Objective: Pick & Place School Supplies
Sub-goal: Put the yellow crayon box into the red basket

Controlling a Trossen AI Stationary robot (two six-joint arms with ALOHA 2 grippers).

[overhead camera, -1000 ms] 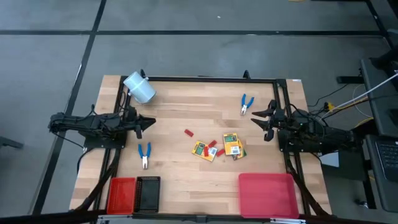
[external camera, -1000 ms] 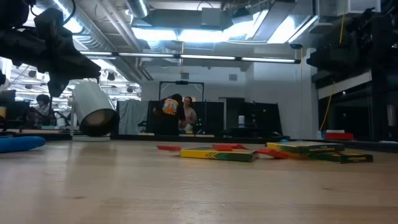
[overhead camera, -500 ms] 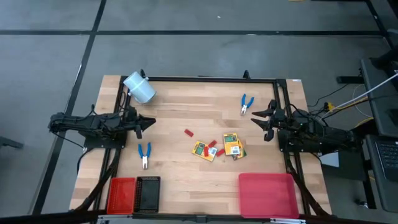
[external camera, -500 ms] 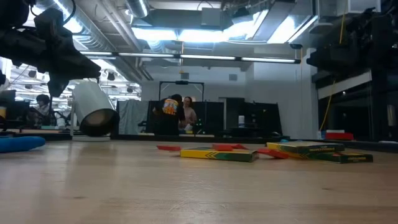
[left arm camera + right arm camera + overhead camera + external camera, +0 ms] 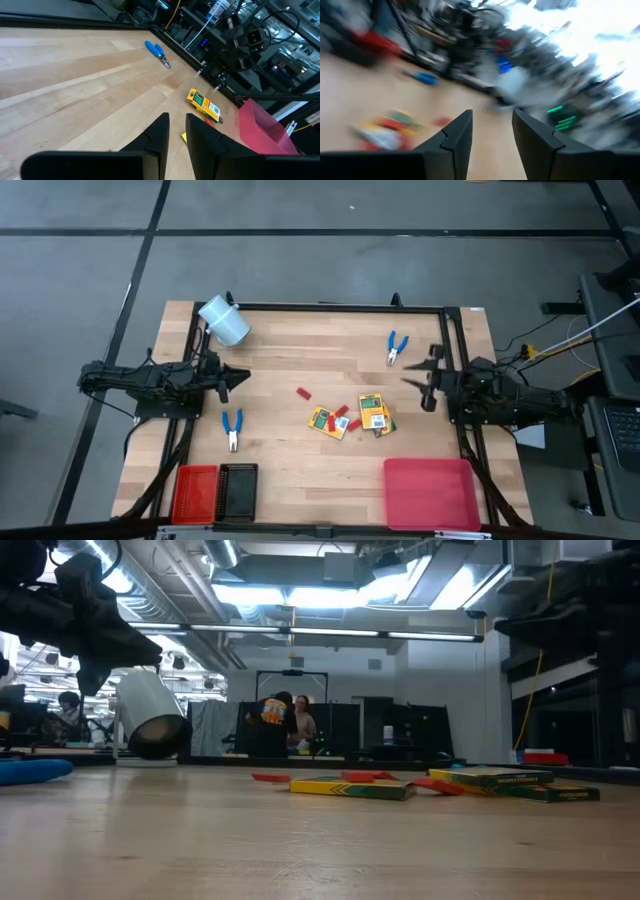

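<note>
Right hand point(image 5: 421, 377), fingers apart and empty: centre over nearest pliers point(image 5: 396, 346), lower squarely. Left hand point(image 5: 238, 376) nearly closed, empty.

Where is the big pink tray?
In the high view, the pink tray sits at the table's near right corner, below the crayon boxes and the right arm.

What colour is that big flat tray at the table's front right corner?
The tray is pinkish red, clearest in the high view.
</note>
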